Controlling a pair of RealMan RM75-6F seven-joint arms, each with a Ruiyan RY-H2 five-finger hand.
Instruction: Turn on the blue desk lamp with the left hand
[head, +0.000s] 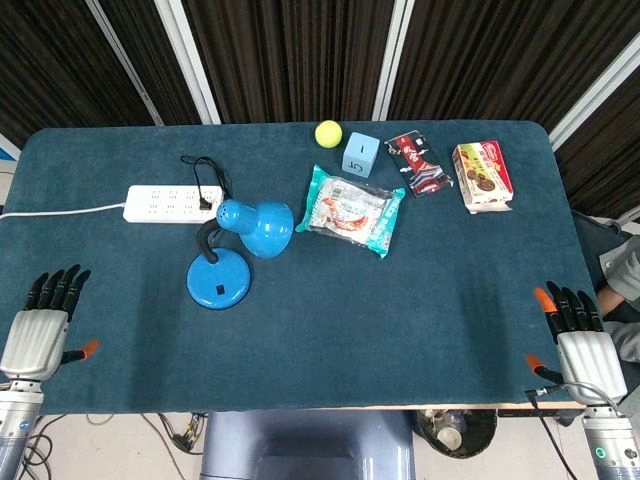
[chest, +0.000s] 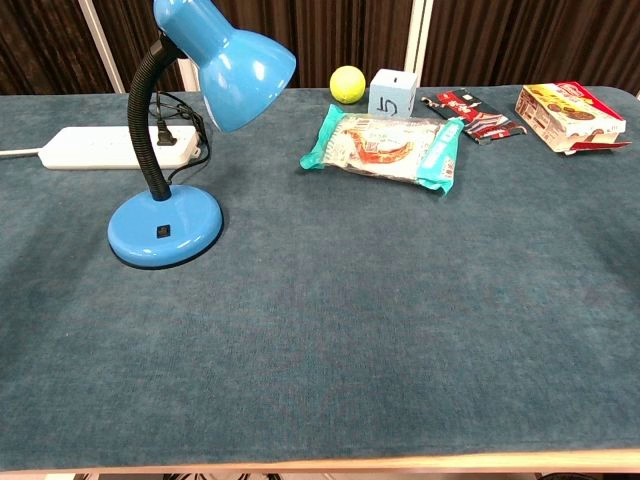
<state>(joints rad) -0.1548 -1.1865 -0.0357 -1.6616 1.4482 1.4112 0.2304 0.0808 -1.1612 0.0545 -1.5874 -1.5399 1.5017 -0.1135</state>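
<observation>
Lamp (head: 235, 250) well apart from open left hand (head: 45, 320).

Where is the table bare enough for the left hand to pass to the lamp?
Bare cloth spans the near half, from the left hand to the blue desk lamp's round base. Behind the lamp it is crowded: white power strip, then teal snack packet to its right.

Table cover (chest: 400, 330) — matt, napped teal cloth. Desk lamp (chest: 165, 225) — glossy blue shade and base, ribbed black neck. Snack packet (chest: 385, 148): shiny plastic film. Power strip (chest: 95, 147): smooth white plastic.
</observation>
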